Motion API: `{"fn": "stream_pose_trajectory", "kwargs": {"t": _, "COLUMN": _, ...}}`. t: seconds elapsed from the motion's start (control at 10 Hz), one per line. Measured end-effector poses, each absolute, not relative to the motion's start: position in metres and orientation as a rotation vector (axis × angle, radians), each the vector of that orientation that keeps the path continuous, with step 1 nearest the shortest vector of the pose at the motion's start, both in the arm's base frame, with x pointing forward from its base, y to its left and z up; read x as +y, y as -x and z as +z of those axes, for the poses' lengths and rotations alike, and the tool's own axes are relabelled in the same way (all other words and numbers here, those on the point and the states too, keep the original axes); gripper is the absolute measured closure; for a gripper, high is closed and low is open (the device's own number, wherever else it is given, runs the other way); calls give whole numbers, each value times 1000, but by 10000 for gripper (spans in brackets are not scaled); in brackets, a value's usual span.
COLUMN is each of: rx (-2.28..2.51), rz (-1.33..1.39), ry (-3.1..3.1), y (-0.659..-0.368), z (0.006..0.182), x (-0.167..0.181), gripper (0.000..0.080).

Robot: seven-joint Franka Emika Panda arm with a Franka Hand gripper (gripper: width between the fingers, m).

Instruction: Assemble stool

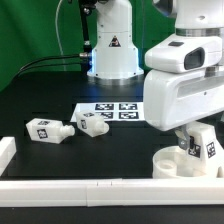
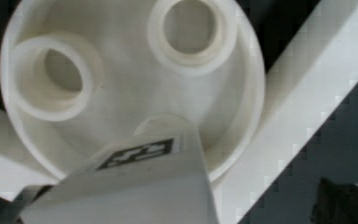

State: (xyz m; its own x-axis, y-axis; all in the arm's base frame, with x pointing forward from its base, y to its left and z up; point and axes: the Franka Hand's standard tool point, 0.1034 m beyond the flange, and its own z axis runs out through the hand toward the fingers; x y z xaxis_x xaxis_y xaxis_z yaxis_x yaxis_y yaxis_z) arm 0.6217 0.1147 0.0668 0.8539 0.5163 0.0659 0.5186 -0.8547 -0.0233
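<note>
The round white stool seat (image 1: 172, 163) lies flat on the black table by the front rail at the exterior view's right. In the wrist view the seat (image 2: 131, 100) fills the frame and shows two round sockets. My gripper (image 1: 198, 134) is shut on a white blocky leg (image 1: 207, 150) with a black-and-white tag, held upright with its lower end on or just over the seat. In the wrist view that leg (image 2: 149, 170) stands between my gripper's (image 2: 179, 215) jaws. Two more tagged legs (image 1: 45, 129) (image 1: 90, 123) lie loose on the table at the exterior view's left.
The marker board (image 1: 115, 109) lies flat mid-table. A long white rail (image 1: 90, 188) runs along the front edge and shows beside the seat in the wrist view (image 2: 318, 90). Another rail piece (image 1: 6, 150) sits at the left. The robot base (image 1: 112, 50) stands behind.
</note>
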Motion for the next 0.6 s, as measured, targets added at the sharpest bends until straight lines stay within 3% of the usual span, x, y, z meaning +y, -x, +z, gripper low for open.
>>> {"fn": "stream_pose_trajectory", "kwargs": {"t": 0.1, "rx": -831, "rz": -89, "ry": 2987, "y": -622, "z": 67, "x": 114, "gripper": 278}}
{"fn": "stream_pose_trajectory", "kwargs": {"t": 0.2, "rx": -725, "rz": -87, "ry": 3010, "y": -622, "z": 67, "x": 114, "gripper": 278}}
{"fn": "stream_pose_trajectory", "kwargs": {"t": 0.3, "rx": -584, "rz": -83, "ry": 3038, "y": -622, "z": 66, "x": 114, "gripper": 418}}
{"fn": "stream_pose_trajectory", "kwargs": {"t": 0.4, "rx": -496, "rz": -80, "ry": 3052, "y": -622, "z": 66, "x": 114, "gripper": 466}}
{"fn": "stream_pose_trajectory", "kwargs": {"t": 0.6, "rx": -189, "rz": -72, "ry": 3079, "y": -621, "z": 66, "x": 116, "gripper": 466}}
